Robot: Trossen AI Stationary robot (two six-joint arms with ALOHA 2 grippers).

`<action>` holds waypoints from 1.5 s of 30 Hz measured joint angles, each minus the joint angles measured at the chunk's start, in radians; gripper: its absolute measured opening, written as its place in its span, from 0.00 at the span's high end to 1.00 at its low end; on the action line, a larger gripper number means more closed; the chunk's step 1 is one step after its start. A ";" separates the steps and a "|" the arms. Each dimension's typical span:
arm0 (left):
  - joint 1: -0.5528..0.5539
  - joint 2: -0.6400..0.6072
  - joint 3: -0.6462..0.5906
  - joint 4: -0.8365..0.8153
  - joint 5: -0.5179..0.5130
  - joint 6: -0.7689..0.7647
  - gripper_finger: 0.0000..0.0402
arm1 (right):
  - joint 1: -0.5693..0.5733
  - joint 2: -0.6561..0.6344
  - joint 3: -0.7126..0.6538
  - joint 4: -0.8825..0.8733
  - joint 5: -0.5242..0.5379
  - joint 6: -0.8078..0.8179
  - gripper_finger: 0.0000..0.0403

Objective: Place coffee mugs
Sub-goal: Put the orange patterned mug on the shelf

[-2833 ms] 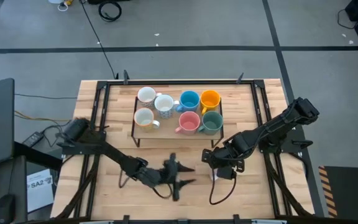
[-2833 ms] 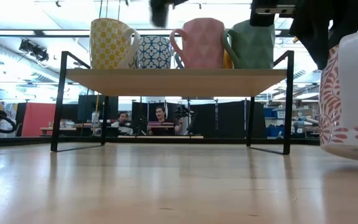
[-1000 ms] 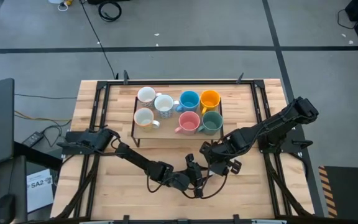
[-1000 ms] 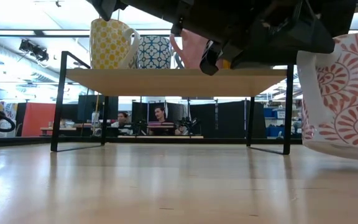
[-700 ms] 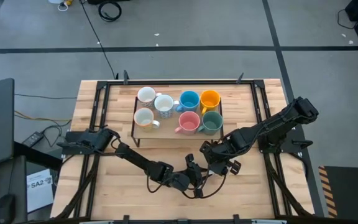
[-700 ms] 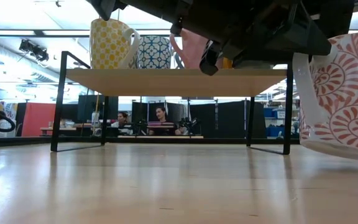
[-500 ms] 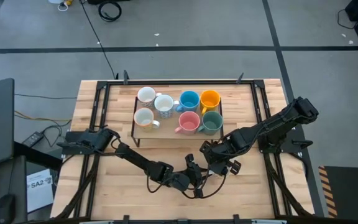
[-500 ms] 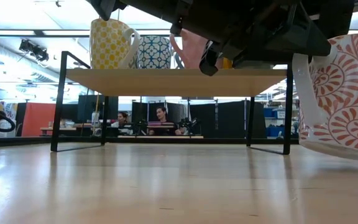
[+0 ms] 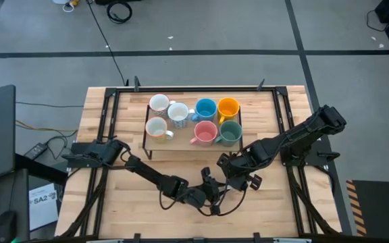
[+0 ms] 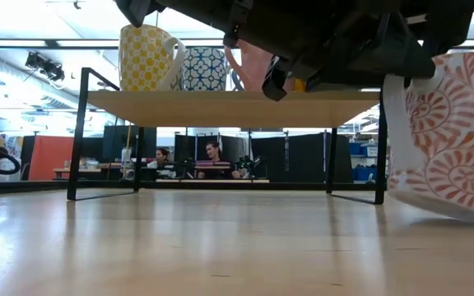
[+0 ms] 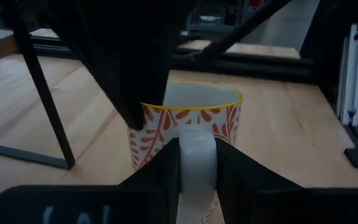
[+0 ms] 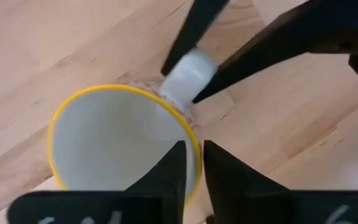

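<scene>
A low black-framed wooden rack [image 9: 188, 143] stands toward the far side of the desk [image 9: 113, 196] and carries seven mugs in two rows; the back row holds a white mug [image 9: 159, 103], a white mug with a blue pattern [image 9: 178, 113], a blue mug [image 9: 206, 109] and an orange-yellow mug [image 9: 228, 107]; the front row holds a cream mug [image 9: 157, 127], a pink mug [image 9: 204, 131] and a dark green mug [image 9: 230, 131].

An eighth mug, white with an orange-red floral pattern and a yellow rim [image 11: 188, 134], is in front of the rack, near the desk's middle; the high view hides it under the two arms, while the low view shows its patterned side [image 10: 447, 131] tilted and clear of the desk top.

The left end effector [image 11: 197, 168] is closed on the mug's white handle, one finger on each side, as the left wrist view shows; the right end effector [image 12: 191, 163] pinches the mug's rim, one finger inside the bowl and one outside, seen only in the right wrist view, where the mug's inside is white and bare; there the left fingers [image 12: 188, 28] reach the handle from the opposite side.

From above, both end effectors meet at one spot in front of the rack's right half; the low view also shows people far off in the room beyond the rack.
</scene>
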 joint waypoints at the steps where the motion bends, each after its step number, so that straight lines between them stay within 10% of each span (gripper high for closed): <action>1: -0.002 0.000 0.000 -0.010 -0.003 -0.001 0.79 | 0.001 -0.001 0.001 0.002 0.000 0.000 0.85; 23: -0.100 -0.002 0.001 -0.084 -0.104 -0.028 0.78 | 0.027 -0.001 0.069 -0.068 0.007 0.024 0.72; 45: -0.220 -0.002 0.000 -0.123 -0.305 -0.133 0.78 | 0.187 -0.004 0.211 -0.346 -0.044 0.421 0.73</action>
